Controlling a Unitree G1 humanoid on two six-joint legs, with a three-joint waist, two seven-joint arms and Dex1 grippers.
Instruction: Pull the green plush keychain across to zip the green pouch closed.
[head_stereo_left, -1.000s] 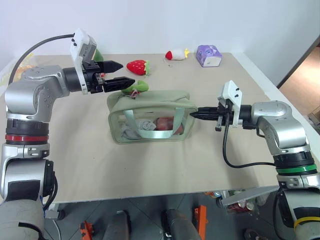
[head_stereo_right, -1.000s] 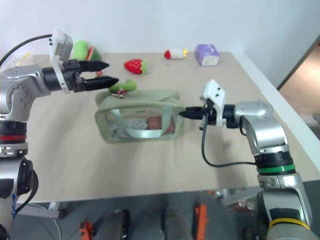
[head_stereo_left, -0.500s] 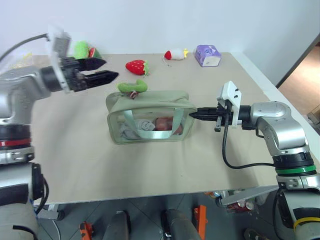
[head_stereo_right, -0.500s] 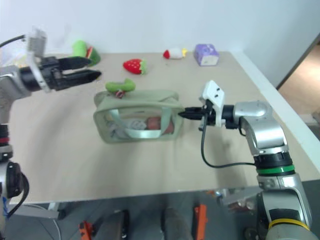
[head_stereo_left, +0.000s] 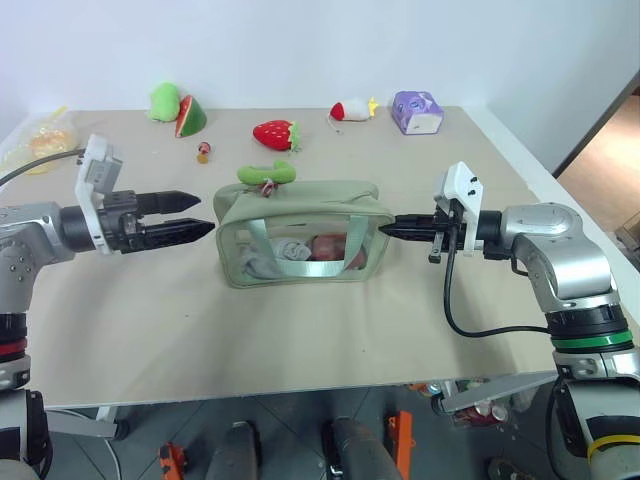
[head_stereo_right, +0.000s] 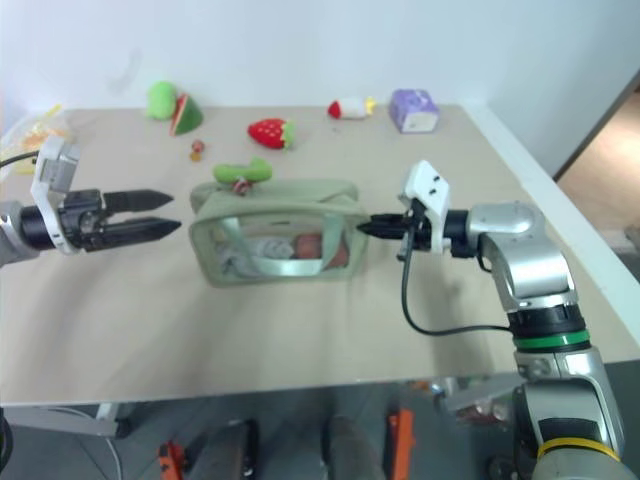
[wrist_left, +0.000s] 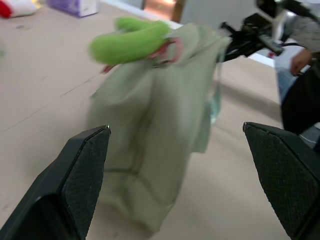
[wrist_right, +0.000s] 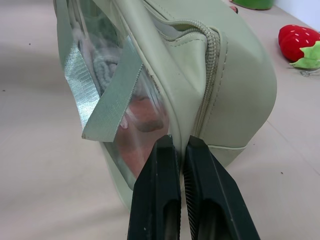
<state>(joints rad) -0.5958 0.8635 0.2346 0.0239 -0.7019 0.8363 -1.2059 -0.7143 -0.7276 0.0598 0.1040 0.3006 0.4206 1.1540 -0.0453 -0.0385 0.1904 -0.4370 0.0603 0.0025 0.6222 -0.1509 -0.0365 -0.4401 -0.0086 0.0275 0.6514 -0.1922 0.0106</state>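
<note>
Pouch: the green pouch (head_stereo_left: 300, 232) stands upright near the middle of the surface (head_stereo_left: 300, 330), clear side panel facing the robot, webbing strap draped over that panel.
Zipper: it runs along the top; in the right wrist view the teeth at that end look closed, so I judge the zipping is largely done, though I cannot see the whole run.
Keychain: the green plush keychain (head_stereo_left: 266, 174) lies at the top rear corner of the pouch on the robot's left side, joined to the pull by a pinkish ring.
Right gripper: the right gripper (head_stereo_left: 392, 229) is pinched narrow on the end edge of the pouch, probably to anchor the fabric so that a tug on the pull does not drag the pouch along.
Left gripper: the left gripper (head_stereo_left: 195, 216) hangs wide and holds nothing, just beside the pouch's left end and pointing at it.
Bystanders: a plush strawberry (head_stereo_left: 277, 133), a watermelon slice plush (head_stereo_left: 190, 115) and a purple box (head_stereo_left: 417, 110) sit well apart at the far edge.
Risk: the pouch is soft and could sag or tip once released.
</note>
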